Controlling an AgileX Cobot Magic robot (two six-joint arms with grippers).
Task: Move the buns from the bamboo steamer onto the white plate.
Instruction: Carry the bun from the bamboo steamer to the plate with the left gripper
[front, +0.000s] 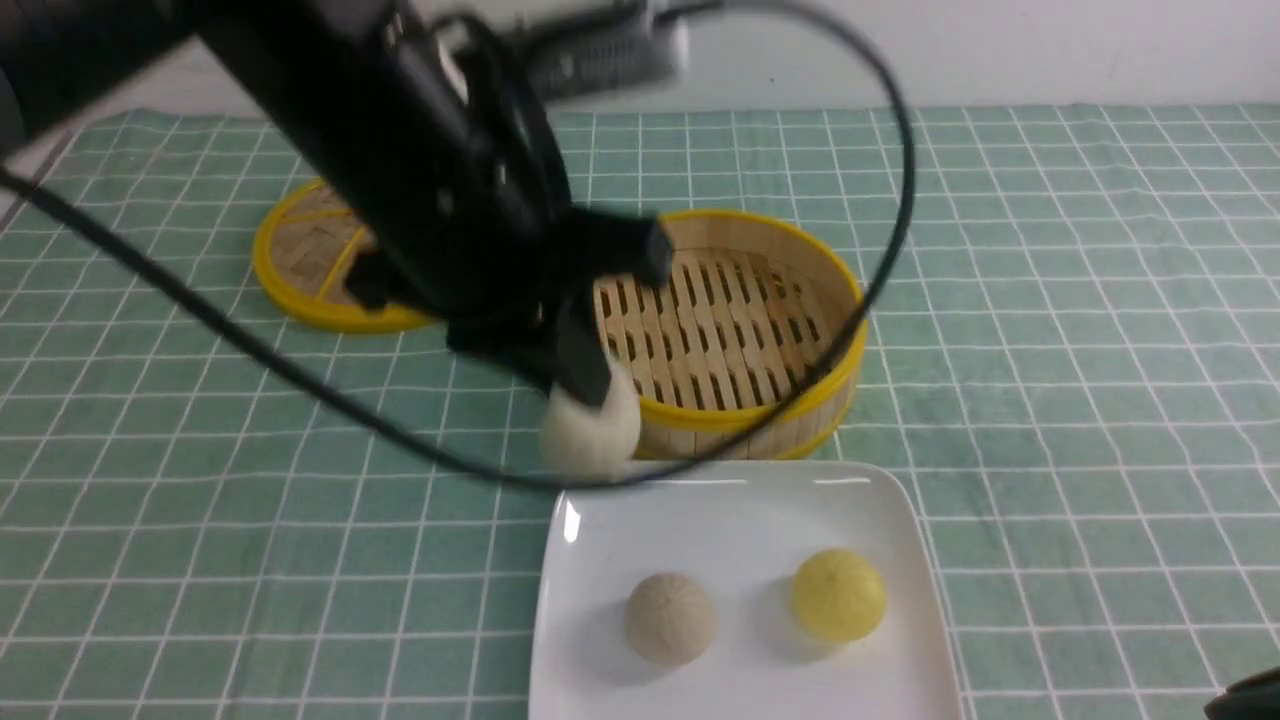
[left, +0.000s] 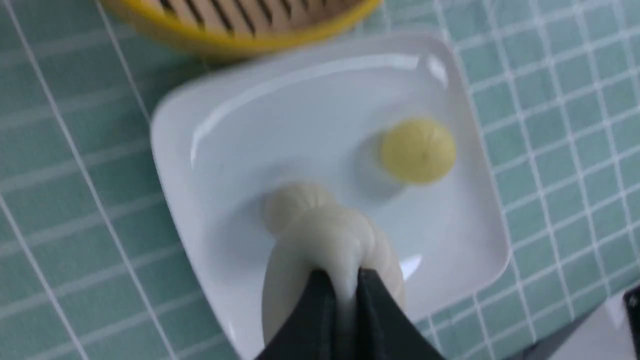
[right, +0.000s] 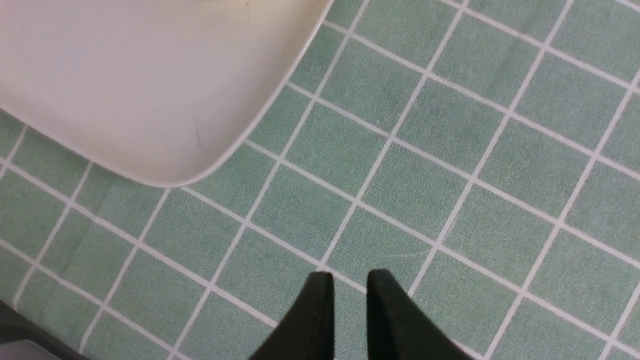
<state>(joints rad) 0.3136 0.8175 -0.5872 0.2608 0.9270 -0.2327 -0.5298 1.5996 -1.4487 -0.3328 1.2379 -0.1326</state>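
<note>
Last bun hangs by the plate's far corner

Nearest, the right gripper (right: 350, 290) is narrowly parted, empty. On the plate (front: 740, 500) sit a cream bun (front: 669, 617) and a yellow bun (front: 838, 595). Beyond, the left gripper (left: 344, 287) pinches the third bun (front: 590, 430). It looks soft and light, squashing at the top, so I'd grip lower. The steamer (front: 745, 415) behind looks empty.

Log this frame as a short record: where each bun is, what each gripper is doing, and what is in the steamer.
left gripper: shut on a white bun, held in the air near the plate's far edge
right gripper: slightly open, empty, over the tablecloth beside a plate corner
plate: cream bun and yellow bun resting on it, apart
steamer: no bun on the visible floor; part hidden by the left arm
lid: flat on the cloth, left of the steamer
remaining: white bun not yet set down
</note>
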